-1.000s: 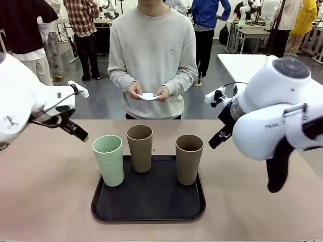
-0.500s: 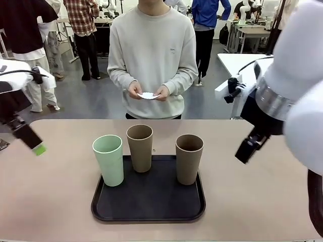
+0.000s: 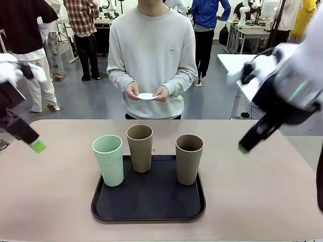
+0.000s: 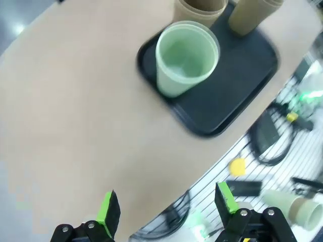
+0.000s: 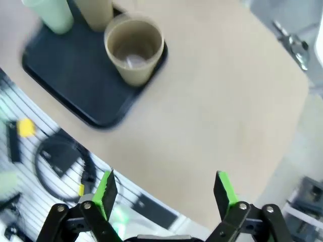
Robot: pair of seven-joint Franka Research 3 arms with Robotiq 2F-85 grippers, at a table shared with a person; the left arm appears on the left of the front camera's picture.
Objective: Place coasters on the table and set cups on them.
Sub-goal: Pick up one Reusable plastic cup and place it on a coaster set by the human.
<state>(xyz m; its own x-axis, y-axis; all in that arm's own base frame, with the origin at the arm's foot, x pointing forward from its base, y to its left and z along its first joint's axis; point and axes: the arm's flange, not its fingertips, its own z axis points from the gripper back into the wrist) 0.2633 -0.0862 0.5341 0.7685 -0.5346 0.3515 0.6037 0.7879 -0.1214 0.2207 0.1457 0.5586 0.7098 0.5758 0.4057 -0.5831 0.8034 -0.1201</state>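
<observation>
My left gripper (image 4: 166, 205) and right gripper (image 5: 165, 192) hung near opposite tabletop (image 3: 252, 191) ends, fingers spread wide and empty, tilted inward toward the cups (image 3: 140, 147).

Bright, even room light here, only soft shadows around the cups (image 3: 189, 159) on the black tray (image 3: 151, 204). Right arm (image 3: 298, 85) smeared with motion blur; both wrist views blurred throughout, wide-angle warp toward the edges.
</observation>
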